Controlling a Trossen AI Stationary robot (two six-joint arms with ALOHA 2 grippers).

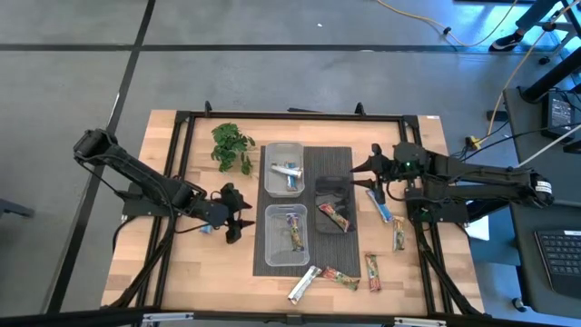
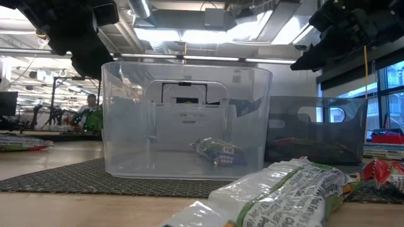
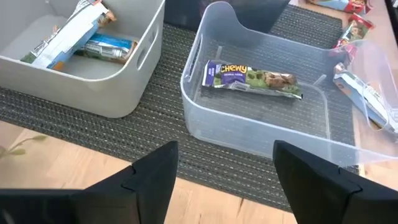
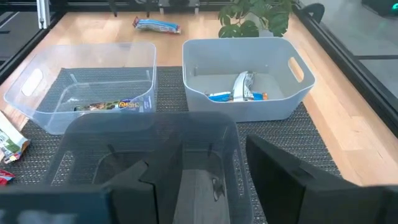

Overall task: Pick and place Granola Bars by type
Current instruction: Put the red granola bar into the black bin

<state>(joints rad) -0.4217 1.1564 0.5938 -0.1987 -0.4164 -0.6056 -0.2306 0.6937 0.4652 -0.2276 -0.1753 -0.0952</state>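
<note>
Three tubs stand on a dark mat (image 1: 329,156). The clear tub (image 3: 261,106) holds one purple-and-green granola bar (image 3: 252,79). In the white tub (image 3: 74,62) lie blue and silver bars (image 3: 109,48), and in the dark tub (image 1: 331,202) a red bar (image 1: 334,216). My left gripper (image 3: 224,149) is open and empty, just left of the clear tub (image 1: 290,234) and above the wood. My right gripper (image 4: 199,155) is open above the dark tub's right side (image 1: 363,173), with nothing between its fingers. Loose bars (image 1: 379,204) lie on the wood at the right and near edge.
A leafy green sprig (image 1: 231,145) lies at the far left of the mat. One blue bar (image 4: 155,25) lies on the wood by my left arm. A silver bar (image 2: 284,189) and a red one (image 2: 385,173) lie near the front edge. A black frame (image 1: 182,163) rims the table.
</note>
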